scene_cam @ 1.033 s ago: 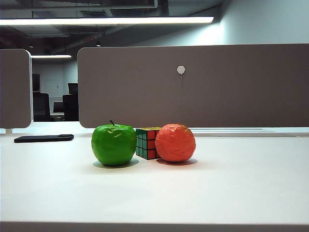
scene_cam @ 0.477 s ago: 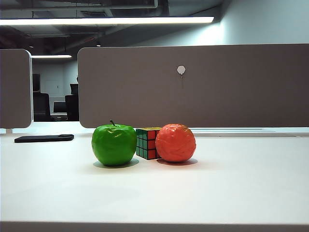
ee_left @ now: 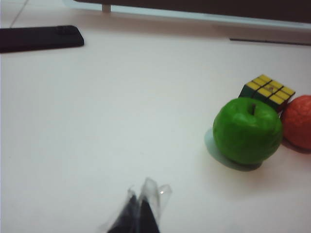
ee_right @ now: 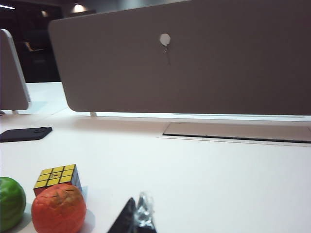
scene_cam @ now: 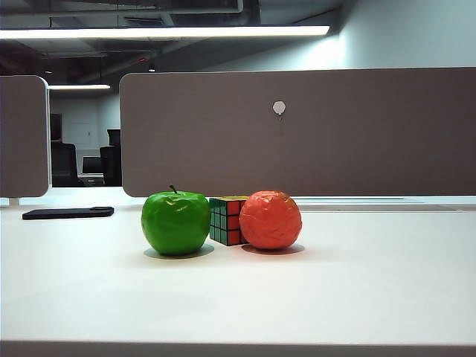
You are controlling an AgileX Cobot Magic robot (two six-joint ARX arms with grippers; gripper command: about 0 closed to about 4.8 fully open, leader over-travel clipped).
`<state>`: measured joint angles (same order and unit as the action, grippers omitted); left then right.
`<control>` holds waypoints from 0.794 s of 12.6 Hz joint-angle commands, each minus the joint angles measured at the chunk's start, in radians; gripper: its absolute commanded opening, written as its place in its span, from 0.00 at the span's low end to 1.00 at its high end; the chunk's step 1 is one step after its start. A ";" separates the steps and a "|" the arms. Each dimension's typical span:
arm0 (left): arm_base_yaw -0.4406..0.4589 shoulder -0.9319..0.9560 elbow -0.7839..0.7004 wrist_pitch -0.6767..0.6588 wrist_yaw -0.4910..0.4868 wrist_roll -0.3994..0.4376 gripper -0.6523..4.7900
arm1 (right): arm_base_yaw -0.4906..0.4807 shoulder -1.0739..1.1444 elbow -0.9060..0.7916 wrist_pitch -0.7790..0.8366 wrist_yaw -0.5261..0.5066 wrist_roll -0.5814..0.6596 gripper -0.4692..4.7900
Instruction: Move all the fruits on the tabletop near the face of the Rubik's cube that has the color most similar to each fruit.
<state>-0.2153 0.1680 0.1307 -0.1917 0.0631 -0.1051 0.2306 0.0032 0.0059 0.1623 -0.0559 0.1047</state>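
On the tabletop (scene_cam: 357, 290) the Rubik's cube (scene_cam: 227, 220) sits wedged between green apple (scene_cam: 175, 222) and orange-red fruit (scene_cam: 270, 219) — black phone (scene_cam: 68, 213) far off. Left gripper (ee_left: 141, 211) and right gripper (ee_right: 138, 216) hover apart from the fruit, both pinched closed, empty.

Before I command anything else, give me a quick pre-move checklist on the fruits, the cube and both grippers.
1. Glossy green apple beside the green face of the small Rubik's cube: ok.
2. Wrinkled orange-red fruit beside the cube's red-orange face: ok.
3. Contact between fruits and cube: cannot tell.
4. Left gripper shut, empty, short of the apple: ok.
5. Right gripper shut, empty, well short of the orange-red fruit, not touching: ok.
6. Flat black object on the white tabletop, apart from the group: ok.
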 commanded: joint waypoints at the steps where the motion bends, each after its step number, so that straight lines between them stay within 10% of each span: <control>1: -0.001 -0.163 -0.025 -0.137 -0.013 0.002 0.11 | 0.000 -0.001 0.000 0.040 -0.010 0.000 0.08; 3: -0.002 -0.164 -0.071 -0.138 0.121 -0.005 0.11 | 0.001 -0.001 0.000 0.041 -0.029 0.004 0.08; 10: -0.002 -0.161 -0.071 -0.143 0.060 -0.071 0.11 | 0.001 -0.001 0.000 -0.046 -0.029 0.003 0.08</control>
<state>-0.2172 0.0071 0.0593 -0.3344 0.1276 -0.1627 0.2310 0.0032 0.0055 0.1333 -0.0811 0.1055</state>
